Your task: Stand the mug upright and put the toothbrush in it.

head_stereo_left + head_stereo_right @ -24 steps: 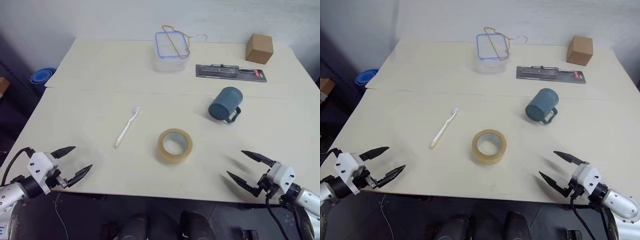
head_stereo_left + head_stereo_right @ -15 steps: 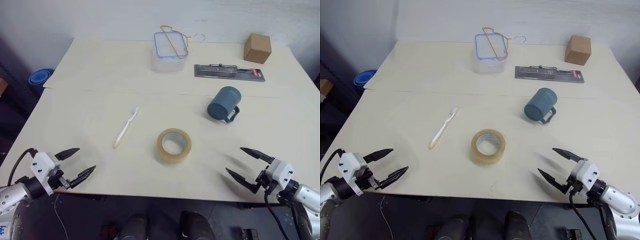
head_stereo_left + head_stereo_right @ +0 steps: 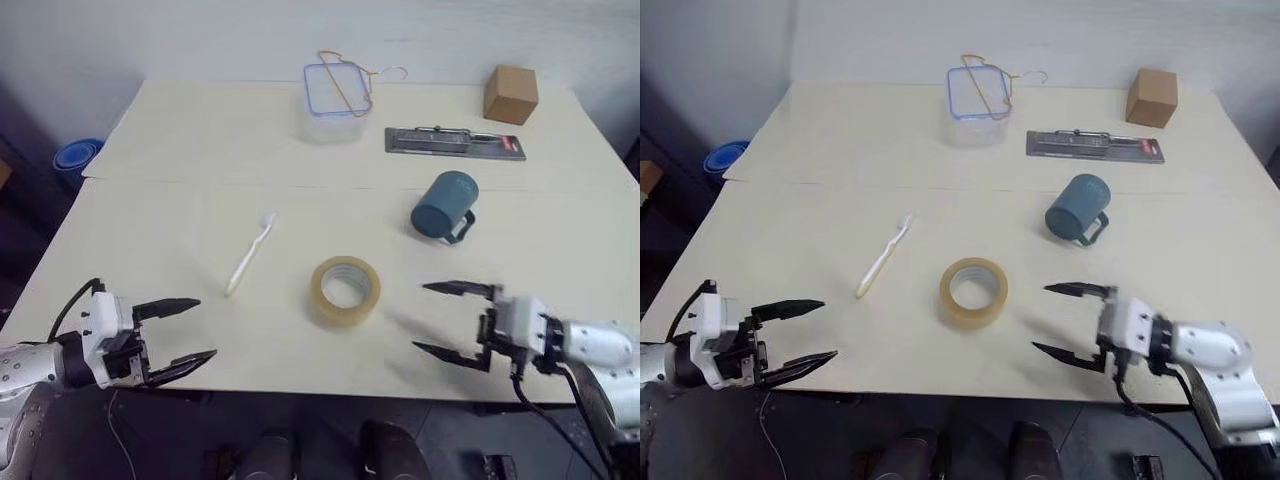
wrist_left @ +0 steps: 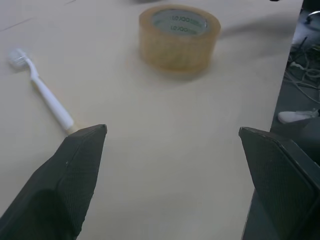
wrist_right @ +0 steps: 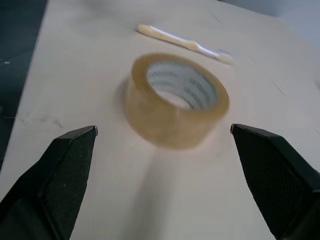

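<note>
At the near edge of the counter (image 3: pixel 150 150) both arms hover low with nothing in them: the left gripper (image 3: pixel 190 328) and the right gripper (image 3: pixel 448 320) each have their fingers spread wide and released, tips turned inward toward each other. Between them, a little farther in, lies a roll of tape (image 3: pixel 346 290), flat on its side with the hole facing up. Left of it and slightly beyond lies the toothbrush (image 3: pixel 251 255), flat on the counter, bristle head pointing away from the robot. Farther still and to the right, the mug (image 3: pixel 444 206) lies tipped on its side, handle toward the near right, well apart from the right gripper. Judging by this layout, the step in hand is reaching for the tape; it would go best if the right gripper moves the tape clear, then closes across the mug's wall rather than the handle, and sets it down mouth up before anything touches the toothbrush. The head views give the whole layout, including a clear box (image 3: pixel 331 100), a cardboard box (image 3: pixel 510 94) and a flat gray tool (image 3: pixel 455 143) at the far side. The left wrist view adds the toothbrush's handle end lying close to one finger, and the lettering inside the tape.
</note>
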`<state>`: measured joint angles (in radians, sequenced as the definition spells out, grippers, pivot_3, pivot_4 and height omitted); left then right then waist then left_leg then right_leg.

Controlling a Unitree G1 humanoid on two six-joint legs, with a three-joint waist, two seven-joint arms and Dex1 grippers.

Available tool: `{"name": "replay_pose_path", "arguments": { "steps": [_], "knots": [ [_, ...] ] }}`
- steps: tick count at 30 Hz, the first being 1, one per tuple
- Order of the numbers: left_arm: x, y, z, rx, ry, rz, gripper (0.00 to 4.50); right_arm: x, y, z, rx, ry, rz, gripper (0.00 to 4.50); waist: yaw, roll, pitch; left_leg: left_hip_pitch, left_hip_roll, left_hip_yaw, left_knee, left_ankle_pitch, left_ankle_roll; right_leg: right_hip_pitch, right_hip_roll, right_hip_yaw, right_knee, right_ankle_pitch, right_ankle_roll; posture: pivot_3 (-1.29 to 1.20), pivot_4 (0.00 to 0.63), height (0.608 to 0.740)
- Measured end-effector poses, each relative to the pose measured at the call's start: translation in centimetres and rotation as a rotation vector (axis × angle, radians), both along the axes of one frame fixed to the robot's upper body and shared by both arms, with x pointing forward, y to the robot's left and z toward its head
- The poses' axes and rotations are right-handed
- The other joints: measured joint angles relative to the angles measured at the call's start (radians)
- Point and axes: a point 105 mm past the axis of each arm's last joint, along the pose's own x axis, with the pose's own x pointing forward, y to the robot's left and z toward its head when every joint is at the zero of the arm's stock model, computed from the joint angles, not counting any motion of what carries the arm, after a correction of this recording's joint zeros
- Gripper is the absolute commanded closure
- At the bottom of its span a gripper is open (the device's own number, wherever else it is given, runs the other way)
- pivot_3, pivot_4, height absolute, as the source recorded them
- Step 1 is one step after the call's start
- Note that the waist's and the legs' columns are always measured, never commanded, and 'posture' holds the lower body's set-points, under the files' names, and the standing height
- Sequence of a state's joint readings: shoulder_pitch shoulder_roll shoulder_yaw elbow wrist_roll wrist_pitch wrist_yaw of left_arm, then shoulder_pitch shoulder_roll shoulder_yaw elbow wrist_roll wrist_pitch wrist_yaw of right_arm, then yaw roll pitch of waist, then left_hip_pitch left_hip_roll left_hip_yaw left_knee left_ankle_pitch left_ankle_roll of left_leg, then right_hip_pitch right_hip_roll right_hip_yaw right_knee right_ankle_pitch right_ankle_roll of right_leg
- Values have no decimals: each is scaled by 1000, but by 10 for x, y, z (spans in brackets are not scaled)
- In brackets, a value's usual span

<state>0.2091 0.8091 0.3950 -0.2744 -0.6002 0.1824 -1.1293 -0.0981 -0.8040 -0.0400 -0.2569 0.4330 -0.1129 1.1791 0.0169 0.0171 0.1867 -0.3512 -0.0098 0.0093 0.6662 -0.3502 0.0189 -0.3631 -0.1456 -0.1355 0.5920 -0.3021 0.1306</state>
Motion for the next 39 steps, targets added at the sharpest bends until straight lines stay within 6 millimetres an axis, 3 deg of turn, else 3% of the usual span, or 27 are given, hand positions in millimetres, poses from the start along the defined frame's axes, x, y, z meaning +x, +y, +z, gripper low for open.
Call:
{"name": "replay_pose_path", "arguments": {
  "steps": [3,8,9,11,16,20,22,27,32,36,39],
  "knots": [
    [3,-9,6,-22,-11,-53,0,5,29,9,-72,25,114,44,1,0,0,-2,0,0,0,0,0,-2,0,0,0,0,0,0,150,740],
    [6,-22,8,-42,-23,-100,0,15,57,-5,-245,98,199,44,6,-2,0,-6,-2,1,2,0,0,-8,0,-1,3,0,0,0,150,740],
    [6,-23,8,-48,-22,-103,0,17,61,-8,-271,104,207,212,5,-2,0,-6,-2,2,2,0,0,-8,0,-1,3,0,0,0,150,740],
    [6,-27,5,-55,-12,-112,0,24,68,-18,-340,118,201,604,3,-2,1,-6,-2,3,2,0,0,-9,0,-1,3,0,0,0,150,740],
    [5,-32,2,-67,-7,-111,0,40,72,-26,-435,105,158,2334,4,-2,0,-6,-1,4,4,0,0,-10,0,0,6,0,0,0,150,740],
    [3,-37,0,-65,-10,-119,0,34,60,-28,-483,147,177,3709,9,-3,0,-7,-2,3,4,-1,1,-9,-1,0,5,0,0,0,150,740],
    [3,-41,-1,-73,-10,-129,0,28,51,-28,-480,180,185,3764,10,-4,0,-7,-2,3,5,-1,1,-9,-1,0,5,0,0,0,150,740],
    [10,-50,7,-157,-22,-114,0,12,-10,-14,-352,366,51,3764,12,-5,2,-9,-2,3,8,-1,1,-9,-1,-1,6,1,0,0,150,740],
    [13,-66,25,-225,-54,-144,0,31,-110,10,-325,397,-374,3764,7,-5,2,-8,-2,5,12,-1,2,-8,-2,0,8,1,1,0,150,740],
    [14,-72,26,-239,-49,-158,0,48,-185,-4,-313,398,-669,3764,-6,-4,2,-7,-1,9,12,-2,2,-10,-1,3,9,1,0,0,150,740],
    [14,-73,26,-241,-50,-161,0,60,-210,-13,-293,370,-776,3764,-21,-2,3,-7,0,12,11,-1,2,-11,0,3,10,1,0,0,150,740]
  ]
}}
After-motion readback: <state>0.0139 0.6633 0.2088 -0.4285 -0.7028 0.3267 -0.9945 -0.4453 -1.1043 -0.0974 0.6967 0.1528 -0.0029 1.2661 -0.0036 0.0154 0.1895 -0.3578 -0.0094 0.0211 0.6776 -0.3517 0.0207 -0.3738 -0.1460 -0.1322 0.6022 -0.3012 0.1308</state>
